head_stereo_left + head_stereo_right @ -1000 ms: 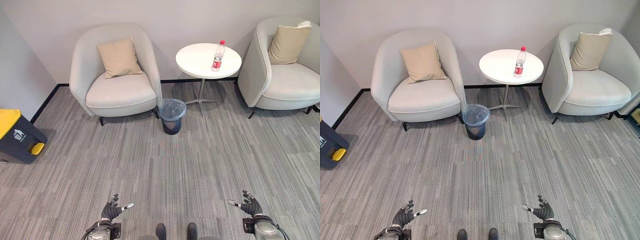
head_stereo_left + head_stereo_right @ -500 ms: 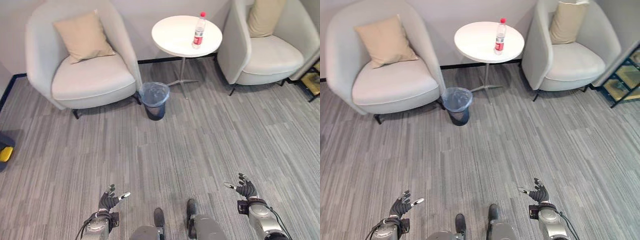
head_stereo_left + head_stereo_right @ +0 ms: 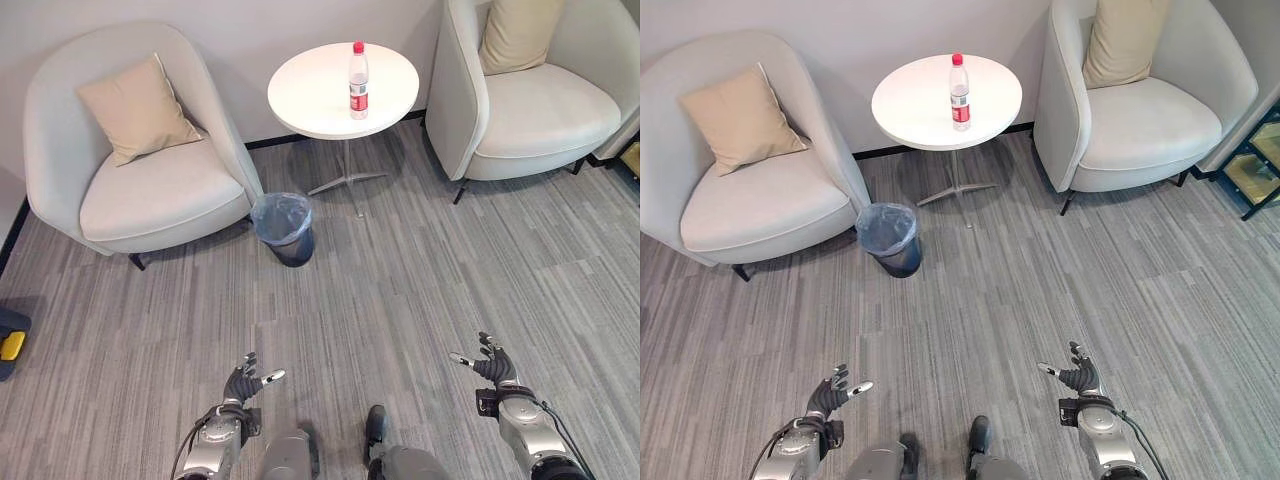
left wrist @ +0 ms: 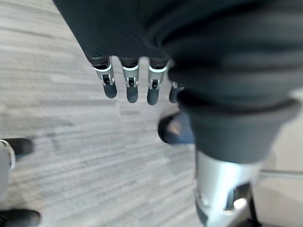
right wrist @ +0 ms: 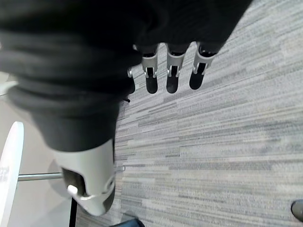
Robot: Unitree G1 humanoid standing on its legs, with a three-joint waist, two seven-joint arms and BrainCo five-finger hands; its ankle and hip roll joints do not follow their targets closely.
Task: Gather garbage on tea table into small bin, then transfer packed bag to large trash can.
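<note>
A clear plastic bottle (image 3: 358, 68) with a red cap and red label stands upright on the round white tea table (image 3: 320, 100) at the far side of the room. A small dark bin (image 3: 284, 228) lined with a clear bag stands on the carpet to the left of the table's foot. My left hand (image 3: 243, 384) hangs low at the near left with relaxed fingers (image 4: 128, 85) and holds nothing. At the near right, my right hand (image 3: 491, 366) is likewise open with its fingers (image 5: 171, 75) straight. Both are far from the table.
A light grey armchair (image 3: 150, 190) with a beige cushion (image 3: 137, 108) sits left of the table, another armchair (image 3: 535, 105) with a cushion right of it. A corner of the dark, yellow-lidded large trash can (image 3: 10, 340) shows at the left edge. Grey carpet lies between me and the table.
The camera has swung right and moved: the table and bin now sit further left, and the large trash can has slid almost off the left edge. Both hands stay low and open.
</note>
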